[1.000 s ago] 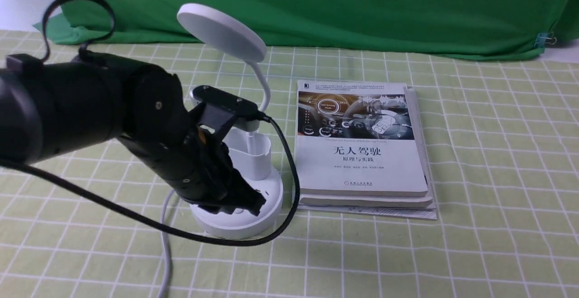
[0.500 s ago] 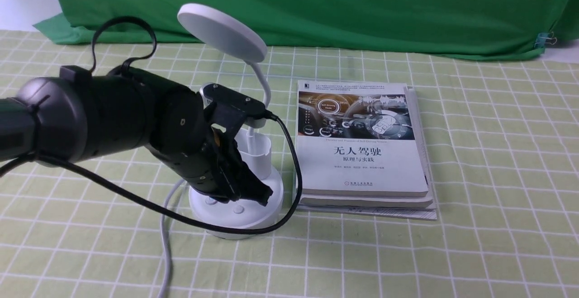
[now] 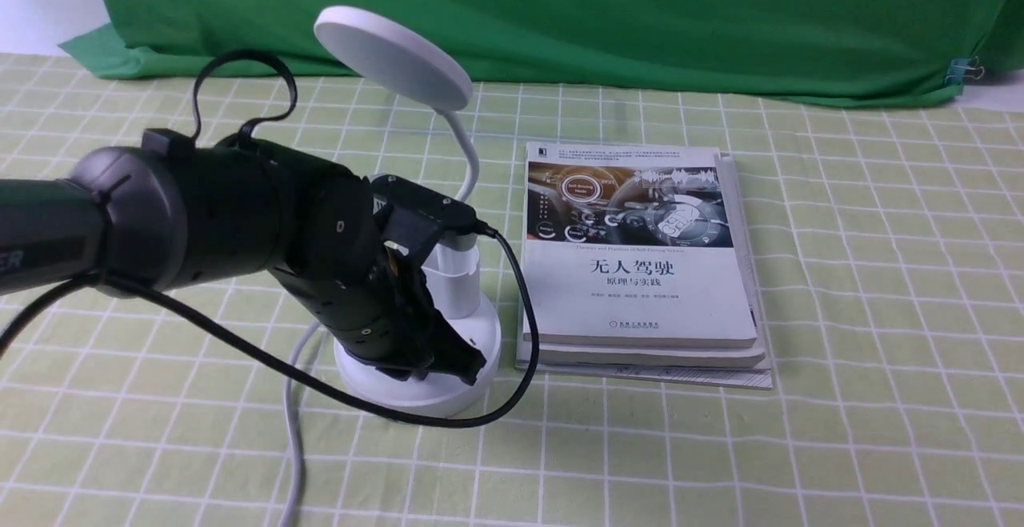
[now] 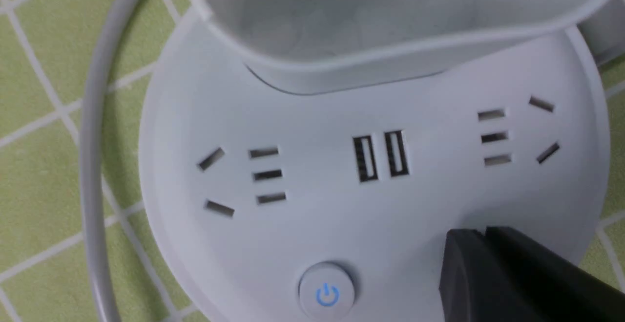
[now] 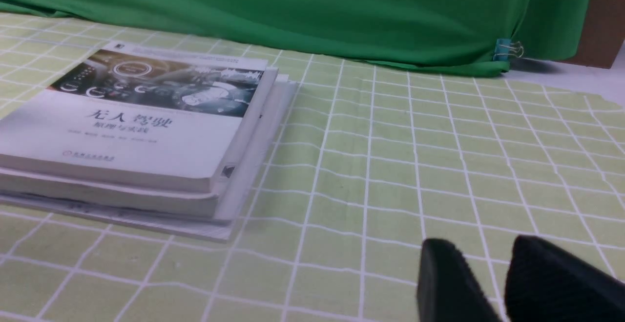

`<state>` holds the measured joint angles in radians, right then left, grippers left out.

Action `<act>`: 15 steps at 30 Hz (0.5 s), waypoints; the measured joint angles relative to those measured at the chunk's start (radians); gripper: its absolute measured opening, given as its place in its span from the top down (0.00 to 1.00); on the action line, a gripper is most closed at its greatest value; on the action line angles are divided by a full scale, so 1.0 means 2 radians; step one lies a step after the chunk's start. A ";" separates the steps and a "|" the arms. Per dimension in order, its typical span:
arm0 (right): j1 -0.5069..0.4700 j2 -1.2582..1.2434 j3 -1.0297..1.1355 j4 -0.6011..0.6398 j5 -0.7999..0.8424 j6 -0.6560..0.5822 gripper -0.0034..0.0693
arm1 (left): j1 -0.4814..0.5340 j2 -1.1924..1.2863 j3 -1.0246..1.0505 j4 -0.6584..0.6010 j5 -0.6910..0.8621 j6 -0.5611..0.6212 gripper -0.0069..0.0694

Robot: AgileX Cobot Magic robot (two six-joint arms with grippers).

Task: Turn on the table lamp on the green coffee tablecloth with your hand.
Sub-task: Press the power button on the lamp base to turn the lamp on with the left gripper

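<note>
"Over the lamp's round base, what's new?"

"The left gripper is lower now, its tips pressed together, holding nothing. Maybe it's pushing a button, but I can't tell."

"Where's the table lamp?"

"On the green coffee tablecloth, left of the books. Its head doesn't glow, so the press probably still has to work."

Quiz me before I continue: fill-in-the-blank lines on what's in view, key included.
1. The lamp's disc head is coloured ____.
2. The button in the left wrist view bears a blue ____ symbol.
3. The backdrop cloth is coloured ____.
4. The tablecloth's grid lines are coloured ____.

Key: white; power; green; white
</note>
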<state>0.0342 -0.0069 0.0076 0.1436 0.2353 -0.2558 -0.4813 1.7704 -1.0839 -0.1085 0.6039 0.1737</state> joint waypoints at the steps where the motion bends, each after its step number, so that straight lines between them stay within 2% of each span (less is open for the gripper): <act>1: 0.000 0.000 0.000 0.000 0.000 0.000 0.62 | 0.000 0.002 -0.001 -0.001 0.000 0.000 0.89; 15: 0.000 0.000 0.000 0.000 0.000 0.000 0.62 | 0.000 0.009 -0.005 -0.003 0.004 0.006 0.89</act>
<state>0.0342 -0.0069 0.0076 0.1436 0.2353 -0.2558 -0.4813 1.7874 -1.0936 -0.1141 0.6116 0.1857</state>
